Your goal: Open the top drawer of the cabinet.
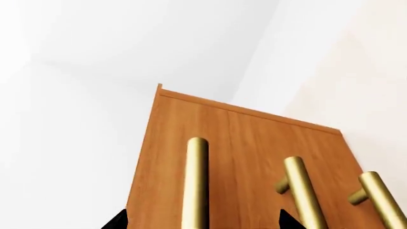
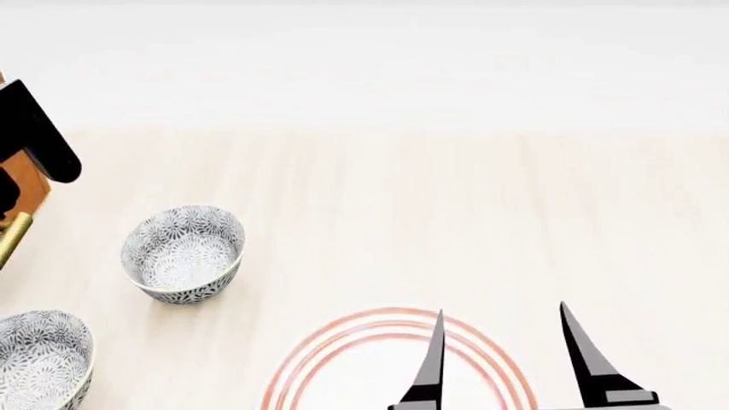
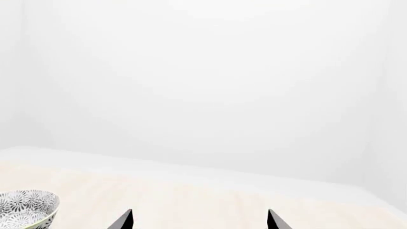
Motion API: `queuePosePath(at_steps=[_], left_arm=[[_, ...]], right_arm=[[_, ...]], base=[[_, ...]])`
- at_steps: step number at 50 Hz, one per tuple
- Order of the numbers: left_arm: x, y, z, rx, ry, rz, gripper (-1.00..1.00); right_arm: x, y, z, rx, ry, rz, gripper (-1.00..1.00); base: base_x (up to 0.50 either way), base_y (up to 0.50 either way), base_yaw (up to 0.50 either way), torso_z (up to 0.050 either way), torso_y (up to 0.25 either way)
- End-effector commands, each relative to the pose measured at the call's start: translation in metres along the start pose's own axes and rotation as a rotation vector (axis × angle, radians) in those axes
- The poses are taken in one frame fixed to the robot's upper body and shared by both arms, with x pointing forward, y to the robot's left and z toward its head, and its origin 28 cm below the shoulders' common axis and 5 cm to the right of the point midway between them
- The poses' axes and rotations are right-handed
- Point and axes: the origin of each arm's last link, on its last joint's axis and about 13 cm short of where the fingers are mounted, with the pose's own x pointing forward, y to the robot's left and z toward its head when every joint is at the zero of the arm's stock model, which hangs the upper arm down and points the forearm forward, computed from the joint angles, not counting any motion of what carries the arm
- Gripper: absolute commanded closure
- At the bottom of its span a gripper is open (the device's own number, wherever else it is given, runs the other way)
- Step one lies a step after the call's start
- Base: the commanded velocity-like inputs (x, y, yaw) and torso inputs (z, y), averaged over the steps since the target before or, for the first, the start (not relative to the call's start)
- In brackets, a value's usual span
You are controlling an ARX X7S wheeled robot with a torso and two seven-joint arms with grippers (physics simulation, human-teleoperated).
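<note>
Only our left wrist view shows the cabinet (image 1: 254, 157) properly: an orange-brown wooden face in the lower middle of the frame, seen close up. We count three brass bar handles on it there, a first handle (image 1: 197, 183), a second handle (image 1: 302, 191) and a third handle (image 1: 381, 200). Which of them belongs to the top drawer we cannot tell from this angle. The left gripper (image 1: 203, 220) shows just two dark fingertips spread apart, with the first handle rising between them; whether they touch it we cannot tell.

Our head view gives the cabinet only as a sliver at the far left edge, behind the dark left arm. It adds what the wrist views miss: a pale wooden table (image 2: 456, 213), two patterned bowls, one bowl (image 2: 183, 253) just right of the cabinet and a nearer bowl (image 2: 40, 359) at the left edge, plus one red-ringed plate (image 2: 341, 359). The right gripper (image 2: 513, 359) hangs over that plate, fingers spread, holding nothing

The right wrist view shows one bowl and a blank white wall (image 3: 203, 86)
</note>
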Motion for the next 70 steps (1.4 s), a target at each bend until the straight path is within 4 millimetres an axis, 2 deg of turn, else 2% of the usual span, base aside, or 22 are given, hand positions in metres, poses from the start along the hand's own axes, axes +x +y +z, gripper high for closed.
queuePosePath(at_steps=[1,43,54,62,70], left_arm=[[0.005,-0.004,0.0,0.027,0.019,-0.003,-1.0],[0.025,-0.013,-0.01,0.098,0.132,0.022,-1.0],[0.027,-0.011,-0.015,0.096,0.161,0.03,-1.0],[0.03,0.001,-0.023,0.081,0.21,0.069,-1.0],[0.031,0.001,-0.026,0.086,0.219,0.076,-1.0]], right_arm=[[0.0,0.0,0.0,0.0,0.001,0.0,-1.0],[0.001,0.0,-0.005,-0.007,0.013,0.004,-1.0],[0.001,0.001,-0.006,-0.009,0.016,0.007,-1.0],[0.0,0.001,-0.006,-0.01,0.016,0.009,-1.0],[0.001,0.002,-0.006,-0.012,0.017,0.011,-1.0]], base=[[0.0,0.0,0.0,0.0,0.0],[0.0,0.0,0.0,0.0,0.0],[0.0,0.0,0.0,0.0,0.0],[0.0,0.0,0.0,0.0,0.0],[0.0,0.0,0.0,0.0,0.0]])
